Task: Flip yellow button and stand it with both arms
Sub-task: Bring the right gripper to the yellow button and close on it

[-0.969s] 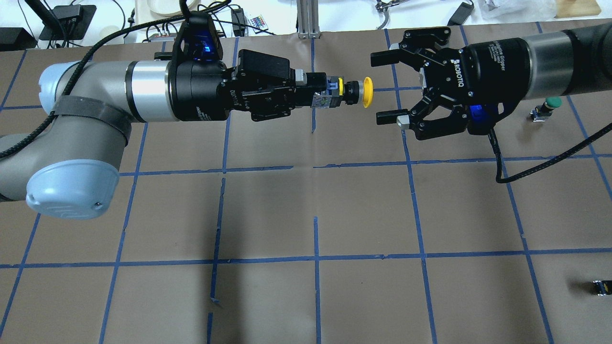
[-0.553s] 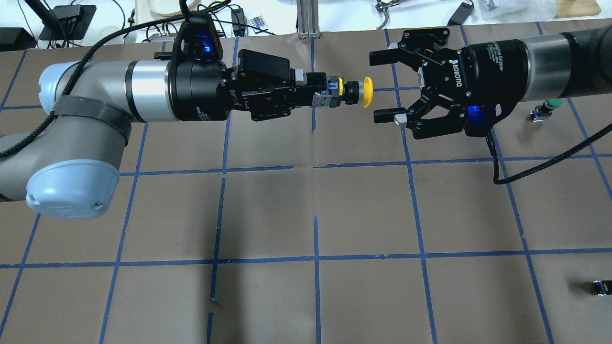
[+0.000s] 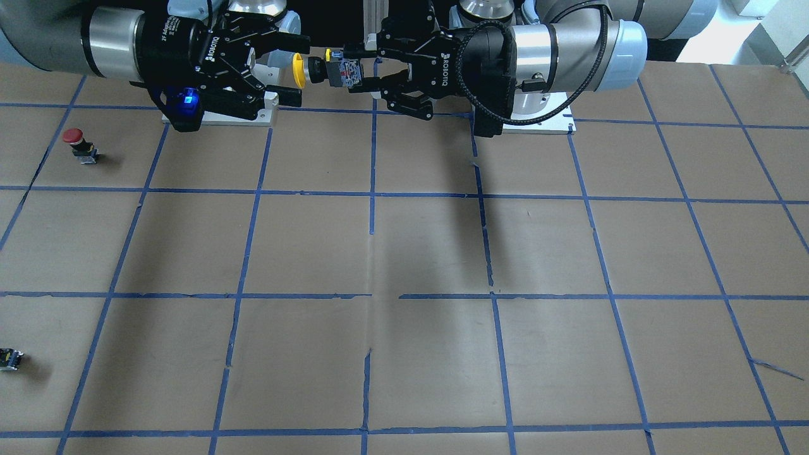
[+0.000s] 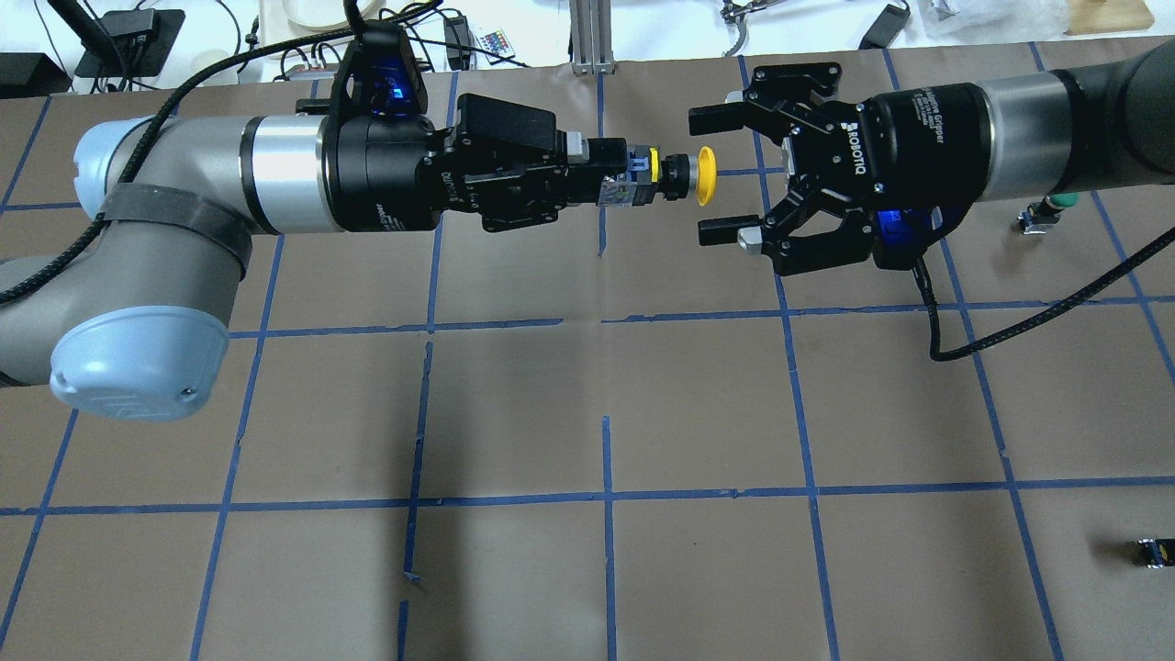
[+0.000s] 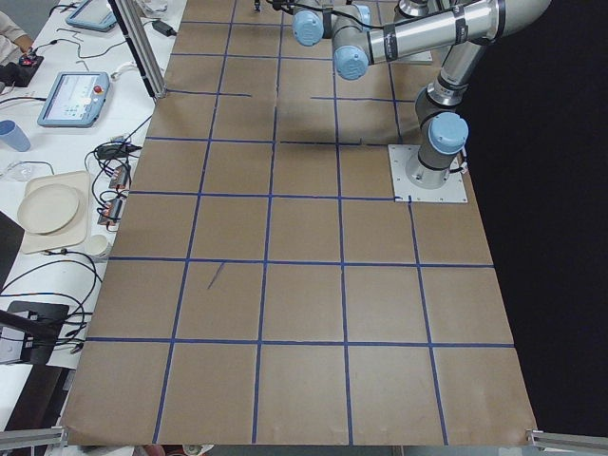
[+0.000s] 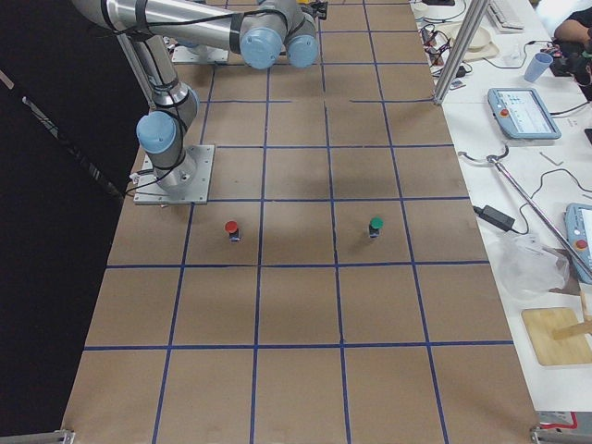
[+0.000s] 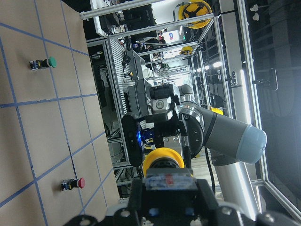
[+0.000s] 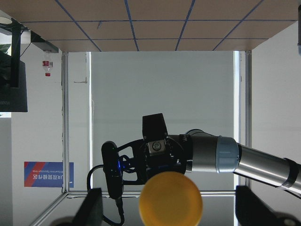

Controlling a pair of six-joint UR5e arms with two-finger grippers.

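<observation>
yellow button [image 4: 663,176]: was held in the air at the upper middle of the overhead view, lying on its side, with the round cap toward the view's right and the contact block toward its left.
left gripper [image 4: 606,176]: fingers were drawn together, clamped on the button's contact block.
right gripper [image 4: 707,174]: fingers stood wide apart and held nothing. In the overhead view one was above the cap and one below, with the cap level with the fingertips and touching neither.
right wrist view: the cap sat at the bottom centre, between the two dark fingers at the lower corners.
shapes and surfaces: the cap was a smooth yellow mushroom disc on a black neck with a yellow collar. The block was boxy, black and grey. Both grippers were matt black linkages.
table [image 4: 698,404]: brown paper with a grid of blue tape.
red-capped button [image 3: 74,138]: stood at the left edge of the front-facing view.
green-capped button [image 6: 376,225]: stood on the paper.
</observation>
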